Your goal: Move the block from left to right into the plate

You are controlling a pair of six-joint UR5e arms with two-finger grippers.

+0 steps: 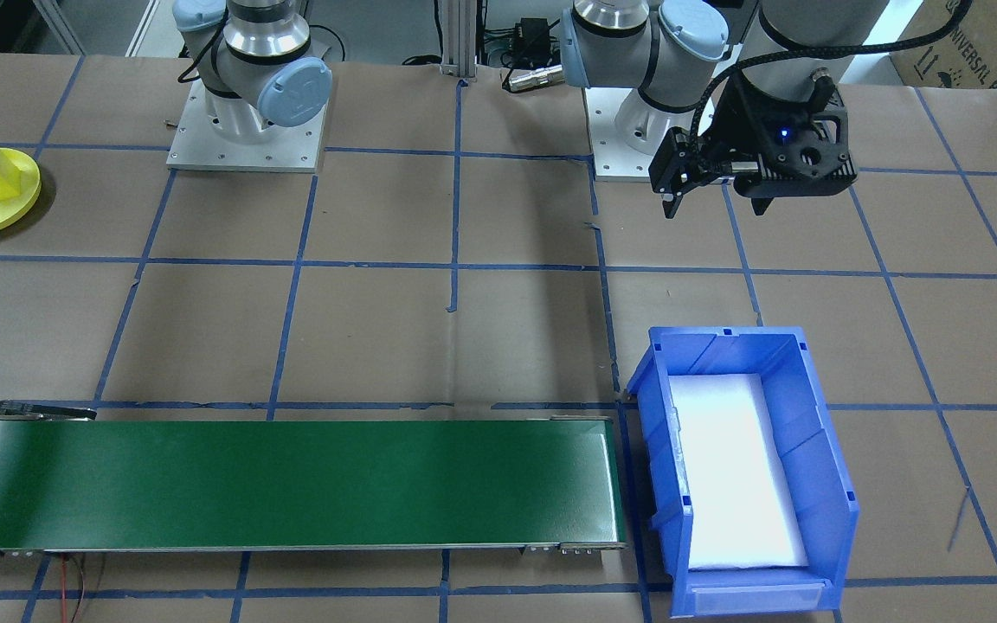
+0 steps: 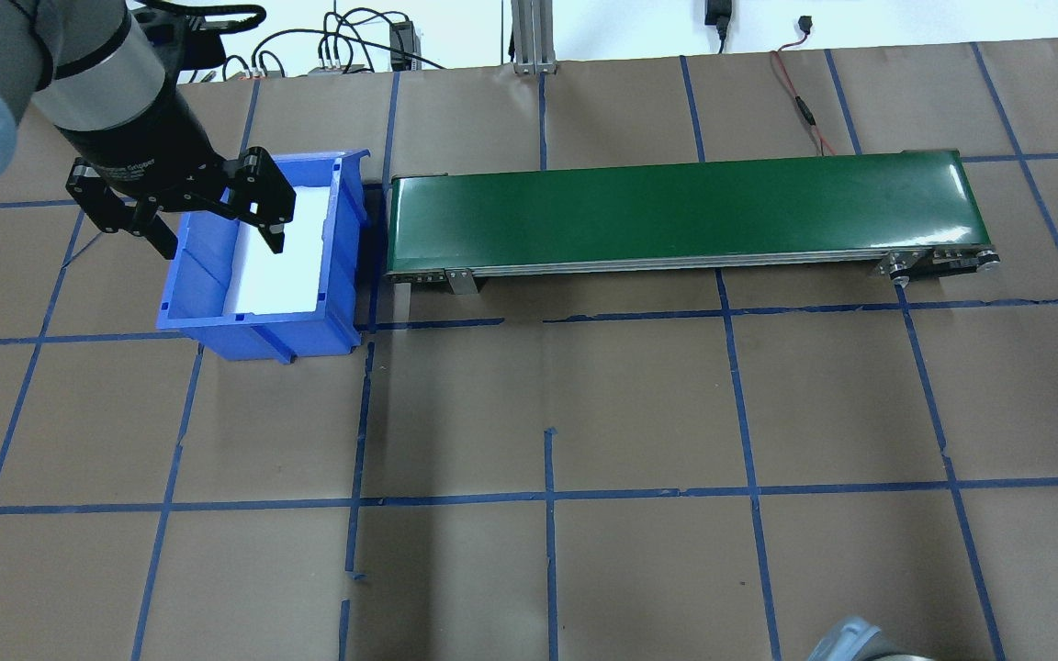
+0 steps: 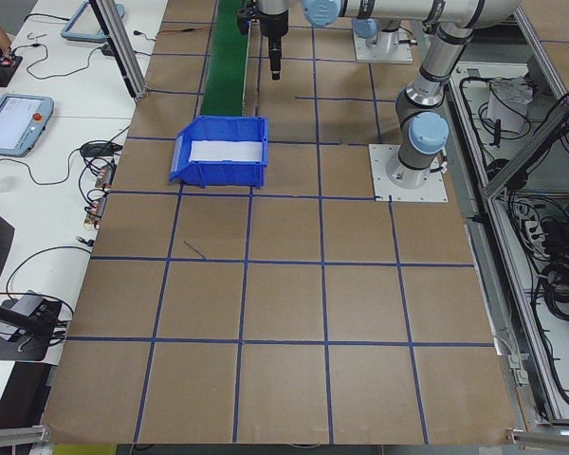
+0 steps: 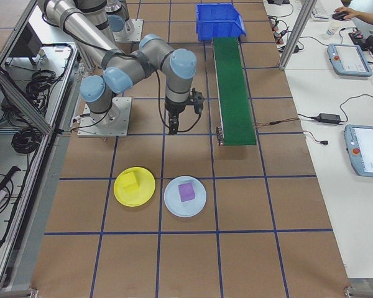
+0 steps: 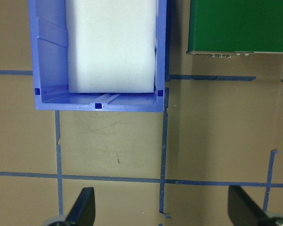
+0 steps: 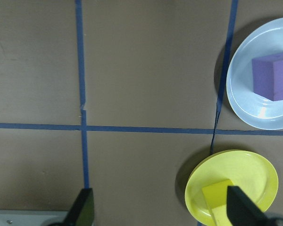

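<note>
Bright yellow, the plate [image 4: 134, 186] lies on the brown paper table [image 4: 236, 236] at the robot's right end, with a yellow block [image 4: 131, 181] resting on it. Just beside it, at its 3 o'clock in the right-side view, a pale blue plate [image 4: 185, 196] carries a purple block [image 4: 186, 191]; the two plates sit close but apart. The right gripper [image 6: 158, 209] hangs above the table with its fingers spread wide and nothing between them; from its wrist camera the yellow plate shows at 4 o'clock and the pale blue plate at 2 o'clock. At 1 o'clock from the plates in the right-side view runs the green conveyor belt [image 4: 233, 87], ending at a blue bin [image 2: 263, 257] lined with white foam [image 2: 281, 248]. The left gripper [image 2: 208, 234] hovers over the table beside that bin's near edge, its fingers wide apart and empty.
</note>
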